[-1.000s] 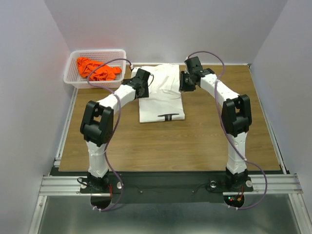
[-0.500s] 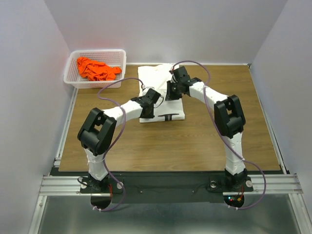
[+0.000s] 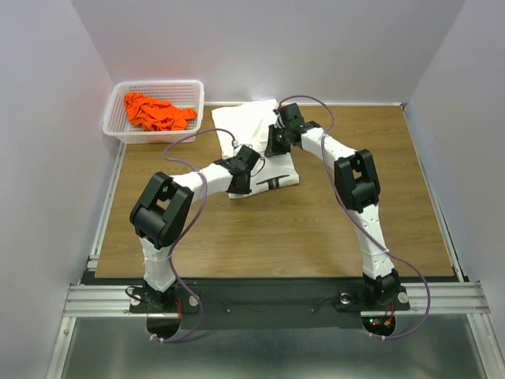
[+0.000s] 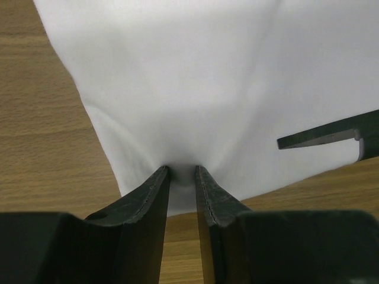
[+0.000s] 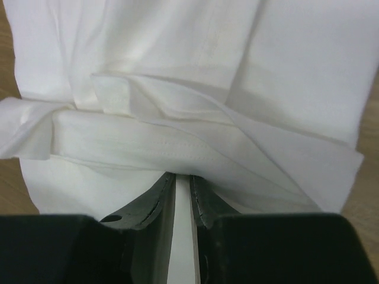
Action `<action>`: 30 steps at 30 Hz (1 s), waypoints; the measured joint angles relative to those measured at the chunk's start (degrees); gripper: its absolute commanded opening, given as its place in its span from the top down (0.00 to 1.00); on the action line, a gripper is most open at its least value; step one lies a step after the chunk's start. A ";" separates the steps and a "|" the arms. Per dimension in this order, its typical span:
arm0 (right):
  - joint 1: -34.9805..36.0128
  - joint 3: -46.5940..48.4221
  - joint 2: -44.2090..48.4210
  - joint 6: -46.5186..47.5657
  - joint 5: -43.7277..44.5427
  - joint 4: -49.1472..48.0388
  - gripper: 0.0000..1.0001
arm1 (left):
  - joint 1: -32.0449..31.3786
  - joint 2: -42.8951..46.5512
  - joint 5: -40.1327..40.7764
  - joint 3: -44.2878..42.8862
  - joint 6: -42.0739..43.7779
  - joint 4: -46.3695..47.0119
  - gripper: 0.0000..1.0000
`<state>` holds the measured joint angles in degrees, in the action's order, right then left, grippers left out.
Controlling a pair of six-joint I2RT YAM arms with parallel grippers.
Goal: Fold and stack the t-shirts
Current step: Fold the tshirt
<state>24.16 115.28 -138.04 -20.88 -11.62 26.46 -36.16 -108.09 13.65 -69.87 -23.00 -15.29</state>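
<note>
The white t-shirt point(image 3: 246, 121) lies folded on the wooden table point(image 3: 316, 229) at the middle back, its black printed mark point(image 3: 274, 182) near the front edge. My left gripper point(image 3: 241, 183) is shut on the shirt's near left edge; in the left wrist view the white t-shirt point(image 4: 195, 77) puckers between the fingertips point(image 4: 160, 177), with the black mark point(image 4: 331, 136) to the right. My right gripper point(image 3: 274, 148) is shut on a folded layer at the shirt's right side, and the right wrist view shows bunched folds of the white t-shirt point(image 5: 177, 106). The orange t-shirt point(image 3: 158, 112) lies crumpled in the basket.
A white mesh basket point(image 3: 154, 85) stands on the back left corner of the table. Grey walls close in the left, back and right sides. Bare wood runs along the front half of the table.
The left gripper has come from the shirt's middle left to its near left edge, the right has moved left, and both have shut on the cloth. The shirt's far portion now sits skewed to the left.
</note>
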 measured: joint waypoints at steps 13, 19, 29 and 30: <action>-7.76 17.05 -8.50 -0.39 2.23 -0.94 0.64 | 0.00 -0.07 -0.35 0.17 1.33 0.76 0.65; -6.91 2.01 0.35 -1.18 -1.38 -1.86 0.65 | 0.00 -0.07 -0.61 0.17 1.51 0.81 0.64; -1.40 -26.47 22.75 -2.97 -6.51 -3.15 0.66 | -0.24 0.87 -1.51 1.31 1.40 1.05 0.64; -1.20 -28.92 24.02 -3.10 -6.88 -3.54 0.66 | -0.37 1.11 -1.73 1.68 1.31 1.03 0.64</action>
<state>22.96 86.37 -114.02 -23.99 -18.50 22.92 -36.53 -106.98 11.92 -68.18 -21.69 -14.26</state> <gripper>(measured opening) 0.348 0.356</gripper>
